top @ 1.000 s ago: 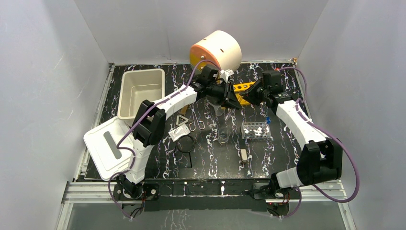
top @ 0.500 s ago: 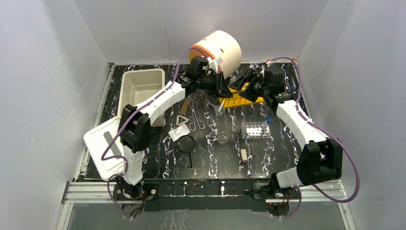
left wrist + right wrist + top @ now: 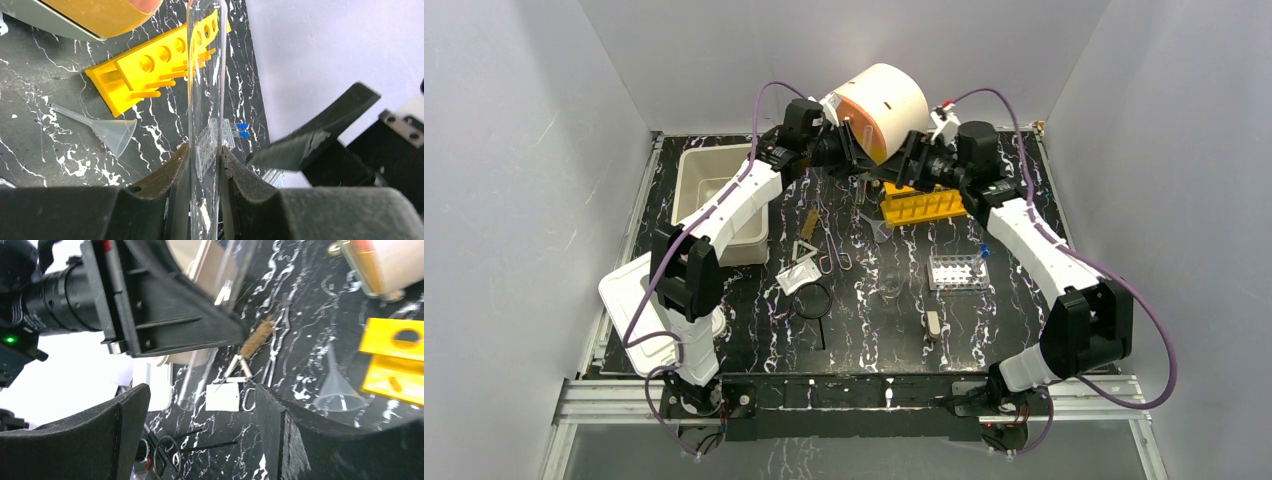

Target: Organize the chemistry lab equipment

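Left claw: my left claw (image 3: 204, 162) is closed down narrow on a clear glass tube (image 3: 205, 90), with a pad pressed to each side of it. The tube runs straight up the middle of my left wrist view.
Right claw: my right claw (image 3: 200, 395) is spread wide with nothing between its fingers (image 3: 125, 432). It faces the left claw closely, up at the far end of the table (image 3: 984, 320).
Where both hang: raised in front of the cream-and-orange drawer unit (image 3: 884, 100) and above the yellow rack (image 3: 921, 205).
Yellow rack: it lies on the table below the tube, its row of round holes facing my left wrist camera.
Clear funnel (image 3: 117, 135): on its side just beside the yellow rack, apart from it.
Brown-bristled brush (image 3: 257, 337): lying flat near the white tub (image 3: 719, 190).
Metal triangle (image 3: 805, 249): nearer me than the brown-bristled brush. The white square pad (image 3: 797, 275) is just below it — I cannot tell whether they touch.
Thin metal tongs (image 3: 834, 250): flat on the table, right of the triangle.
Black ring with handle (image 3: 812, 300): just nearer me than the pad.
Clear glass beaker (image 3: 890, 283): upright mid-table, between the ring and a clear tube rack (image 3: 957, 270).
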Robot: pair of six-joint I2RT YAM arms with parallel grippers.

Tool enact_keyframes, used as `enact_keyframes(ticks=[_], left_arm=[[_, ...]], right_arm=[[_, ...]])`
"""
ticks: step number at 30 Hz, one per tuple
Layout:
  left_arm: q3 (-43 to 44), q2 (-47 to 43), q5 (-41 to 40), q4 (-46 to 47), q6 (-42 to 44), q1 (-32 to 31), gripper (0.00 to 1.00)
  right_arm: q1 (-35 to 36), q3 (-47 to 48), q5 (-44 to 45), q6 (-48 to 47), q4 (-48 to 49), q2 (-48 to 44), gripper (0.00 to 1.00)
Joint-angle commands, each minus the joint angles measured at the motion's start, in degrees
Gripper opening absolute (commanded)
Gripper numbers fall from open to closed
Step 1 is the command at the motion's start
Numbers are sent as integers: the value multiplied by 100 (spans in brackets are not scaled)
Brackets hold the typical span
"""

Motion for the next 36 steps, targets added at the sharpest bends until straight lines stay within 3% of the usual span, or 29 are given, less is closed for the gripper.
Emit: enact_keyframes(ticks=[1, 11, 23, 29, 32, 36], left_arm=[[251, -251, -263, -56, -346, -25, 19], [25, -500, -317, 18, -672, -2, 19], [-263, -778, -275, -17, -754, 115, 22], [-396, -932, -74, 37, -719, 204, 40], [-485, -1024, 266, 118, -720, 352, 58], [-568, -1162, 944, 177, -699, 676, 71]], right_arm=[[577, 347, 134, -241, 3, 202, 85], [871, 609, 581, 348, 318, 757, 80], [892, 452, 158, 689, 1053, 965, 40], [878, 347, -35, 568, 1133, 935, 32], [880, 410, -198, 135, 1007, 893, 30], [803, 539, -663, -658, 636, 834, 30]])
